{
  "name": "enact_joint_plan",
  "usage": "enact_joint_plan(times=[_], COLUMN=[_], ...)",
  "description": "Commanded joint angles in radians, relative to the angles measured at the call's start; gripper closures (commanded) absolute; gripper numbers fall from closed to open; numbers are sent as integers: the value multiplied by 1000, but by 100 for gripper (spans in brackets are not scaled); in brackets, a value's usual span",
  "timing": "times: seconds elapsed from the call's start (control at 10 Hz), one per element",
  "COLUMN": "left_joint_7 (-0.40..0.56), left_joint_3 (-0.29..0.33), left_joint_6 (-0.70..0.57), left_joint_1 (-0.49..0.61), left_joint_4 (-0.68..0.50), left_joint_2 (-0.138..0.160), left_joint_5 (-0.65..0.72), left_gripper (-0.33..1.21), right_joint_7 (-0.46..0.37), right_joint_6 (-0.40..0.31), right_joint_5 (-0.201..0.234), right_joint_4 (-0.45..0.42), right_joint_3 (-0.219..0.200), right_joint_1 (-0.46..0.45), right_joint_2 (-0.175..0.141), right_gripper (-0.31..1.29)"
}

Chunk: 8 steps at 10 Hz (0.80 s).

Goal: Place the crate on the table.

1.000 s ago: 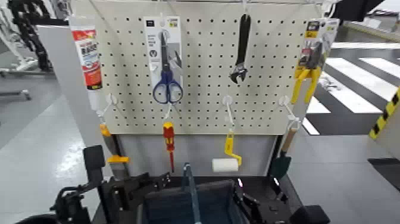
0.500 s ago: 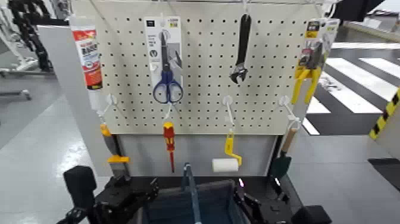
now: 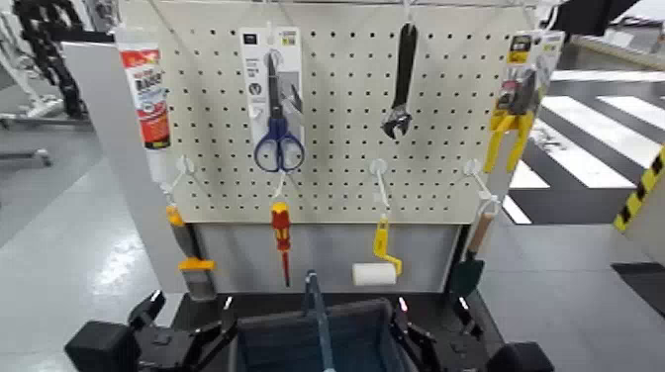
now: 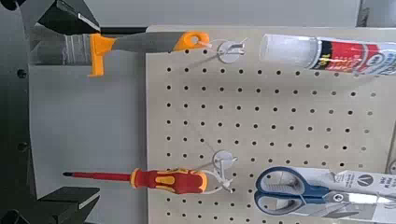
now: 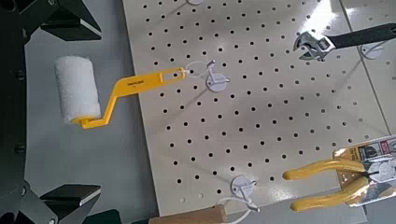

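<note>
The crate [image 3: 297, 344] is a dark grey-blue bin with an upright blue bar [image 3: 318, 322] across its middle. It sits at the bottom centre of the head view, on or just above the black table [image 3: 346, 299]; I cannot tell which. My left gripper [image 3: 191, 309] is at the crate's left side and my right gripper [image 3: 429, 311] at its right side. Both are open. The left wrist view shows the left fingertips [image 4: 67, 17] wide apart with the pegboard and hanging tools beyond them. The right wrist view shows much the same for the right fingertips [image 5: 67, 19]. The crate is in neither wrist view.
A white pegboard [image 3: 336, 188] stands behind the table. On it hang scissors [image 3: 277, 109], a wrench [image 3: 401, 84], a glue tube [image 3: 143, 94], yellow pliers [image 3: 515, 109], a red screwdriver [image 3: 281, 232] and a paint roller [image 3: 374, 272]. A grey back panel [image 3: 327, 252] is below it.
My left arm has swung outward to the left, its fingers now low beside the crate. The crate and the right arm have barely moved.
</note>
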Motion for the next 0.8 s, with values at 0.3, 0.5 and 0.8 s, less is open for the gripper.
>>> enact_joint_plan(times=[0.3, 0.5, 0.8], left_joint_7=[131, 141, 168], left_joint_3=[-45, -53, -59], left_joint_6=[-169, -189, -218], left_joint_1=[59, 57, 65], left_joint_4=[50, 61, 67], left_joint_2=[2, 4, 5], left_joint_5=[-62, -62, -66], left_gripper=[9, 9, 10], right_joint_7=[0, 3, 5], right_joint_6=[18, 23, 23], right_joint_5=[14, 17, 20], right_joint_4=[-19, -25, -22], right_joint_3=[-16, -18, -25], right_joint_1=[18, 18, 20], right_joint_2=[3, 3, 8], right_gripper=[14, 14, 14])
